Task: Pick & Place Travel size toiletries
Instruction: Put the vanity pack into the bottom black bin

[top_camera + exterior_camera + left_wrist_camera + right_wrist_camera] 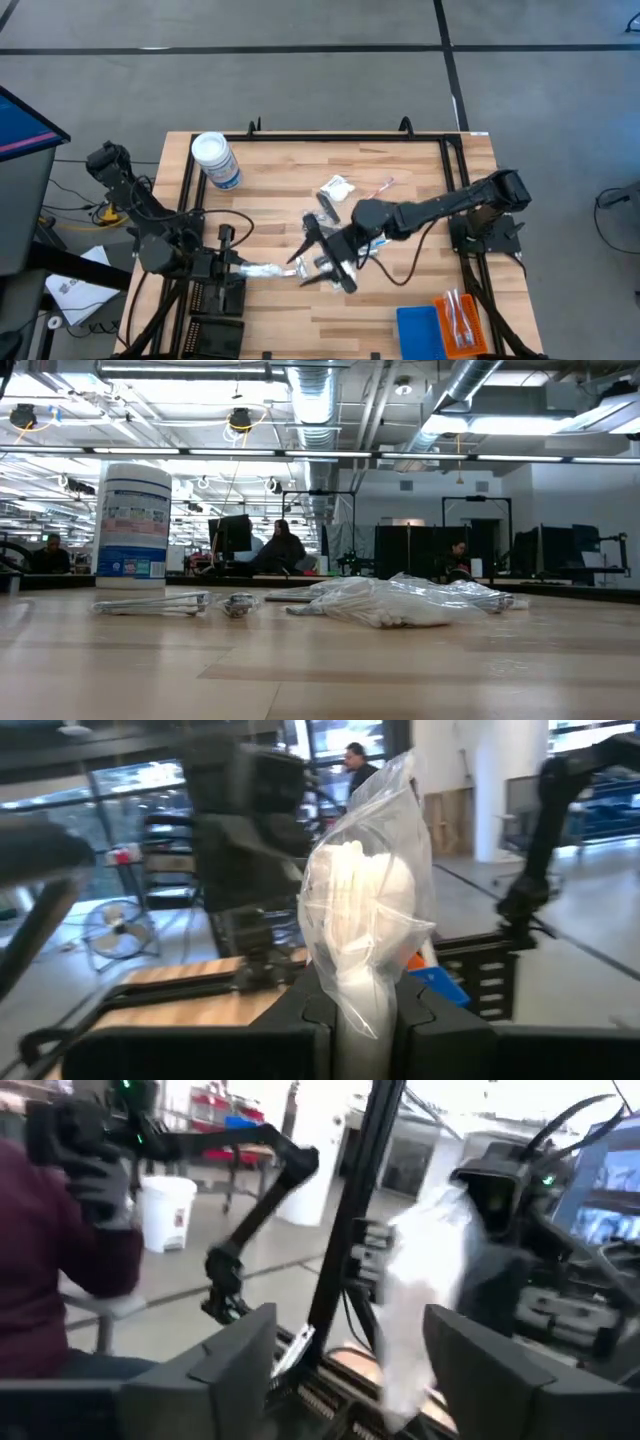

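Note:
A clear plastic bag (270, 271) stuffed with white contents hangs over the table's near left part, and my left gripper (243, 268) is shut on it. My right gripper (318, 265) is open at the bag's far free end. In the right wrist view its fingers (240, 1365) stand on either side of the bag (420, 1295); I cannot tell whether they touch it. Loose toiletries lie mid-table: a white sachet (337, 188), a dark stick (326, 206), a red-pink toothbrush (384, 185) and wrapped pieces (390, 603). My left gripper pinches the bag's near end (362, 1000) between its two fingers (305, 1020). The fingers lie level and point toward the table's right. The bag sticks out ahead of them, its white contents bunched in the middle, lifted clear of the table.
A white-lidded round jar (215, 160) stands at the far left of the table. A blue tray (417, 328) and an orange tray (461, 320) sit at the near right corner. A black rail frame (330, 134) runs around the table. People sit in the room behind.

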